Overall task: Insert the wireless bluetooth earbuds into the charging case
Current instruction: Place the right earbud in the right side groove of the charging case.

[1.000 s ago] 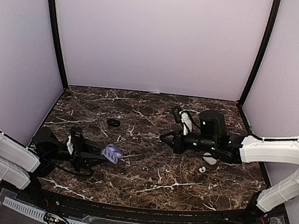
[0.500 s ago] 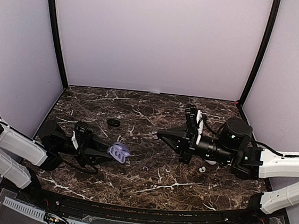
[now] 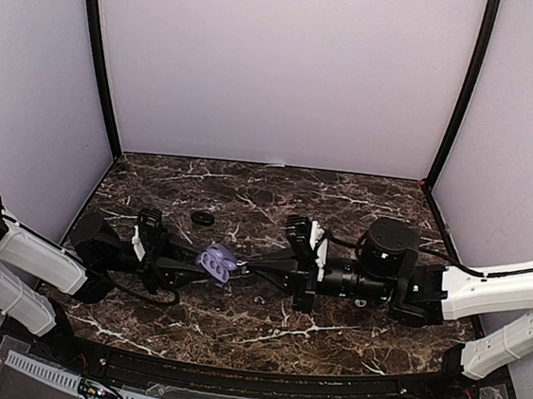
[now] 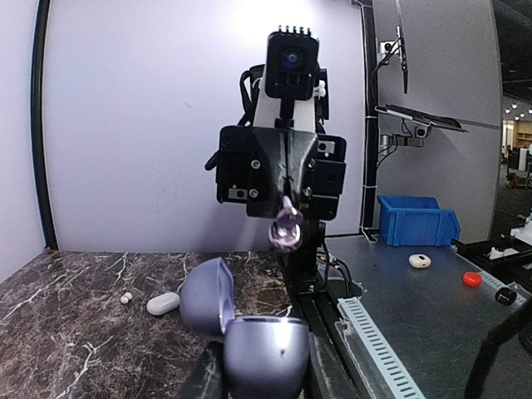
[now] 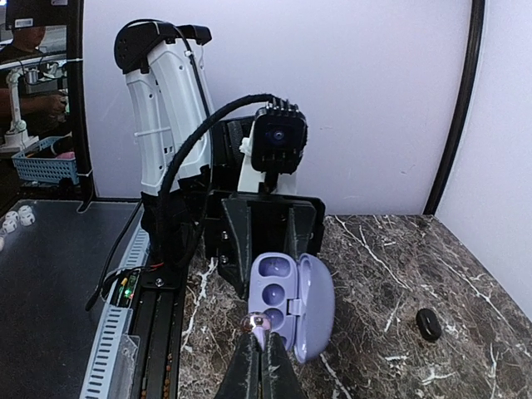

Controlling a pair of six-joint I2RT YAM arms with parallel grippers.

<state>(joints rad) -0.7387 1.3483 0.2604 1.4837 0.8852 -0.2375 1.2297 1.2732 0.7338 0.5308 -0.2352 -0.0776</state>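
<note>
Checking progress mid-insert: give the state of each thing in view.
charging case: open, held by left gripper
earbud: pinched in right gripper, at the case's opening, not seated
white case: closed, lying free
white earbud: loose beside the white case
black oval case: lying flat, untouched

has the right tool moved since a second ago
Yes. The right tool, pinching an earbud, has swung left, its tips now at the lilac case.

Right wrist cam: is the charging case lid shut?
No: the purple charging case is open, with its lid swung out to the side and its earbud wells exposed toward the camera.
</note>
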